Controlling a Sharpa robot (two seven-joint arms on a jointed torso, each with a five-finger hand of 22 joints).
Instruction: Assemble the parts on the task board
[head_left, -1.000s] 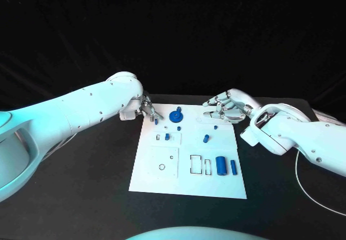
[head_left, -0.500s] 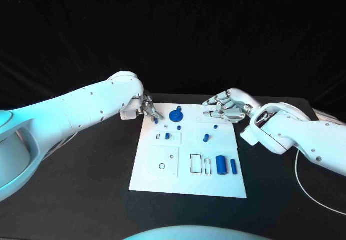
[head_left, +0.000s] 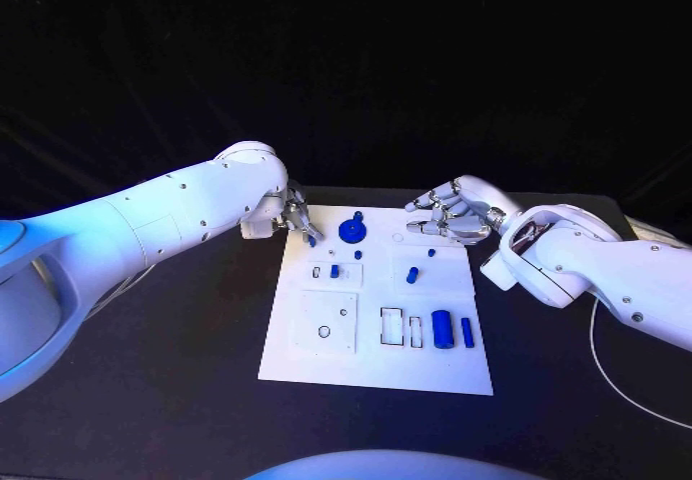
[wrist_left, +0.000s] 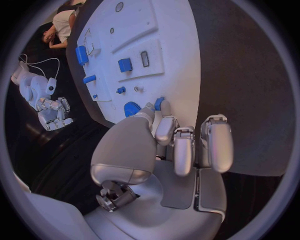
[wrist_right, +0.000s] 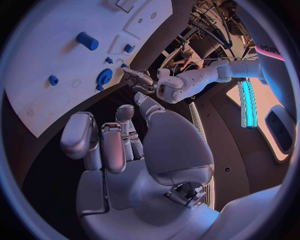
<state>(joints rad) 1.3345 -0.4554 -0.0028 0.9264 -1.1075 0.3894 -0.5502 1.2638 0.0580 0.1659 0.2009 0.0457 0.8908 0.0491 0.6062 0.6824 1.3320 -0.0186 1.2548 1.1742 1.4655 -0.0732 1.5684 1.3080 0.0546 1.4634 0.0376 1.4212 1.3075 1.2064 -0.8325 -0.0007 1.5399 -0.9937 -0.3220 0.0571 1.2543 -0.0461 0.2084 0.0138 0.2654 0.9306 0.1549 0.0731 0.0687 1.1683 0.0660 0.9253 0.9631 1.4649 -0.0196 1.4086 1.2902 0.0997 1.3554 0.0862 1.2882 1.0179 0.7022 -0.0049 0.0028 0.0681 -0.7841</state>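
Observation:
The white task board lies mid-table. At its far left corner my left hand pinches a small blue part between thumb and finger; the left wrist view shows this part poking out past the fingertips. Just to its right a blue gear sits on the board. My right hand hovers over the far right corner with its fingers curled in and nothing in them. A blue peg, a small block, a thick cylinder and a thin bar are on the board.
Black table surrounds the board on all sides. A white cable trails across the table at the right. Empty outlined slots and a small ring mark the board's near half.

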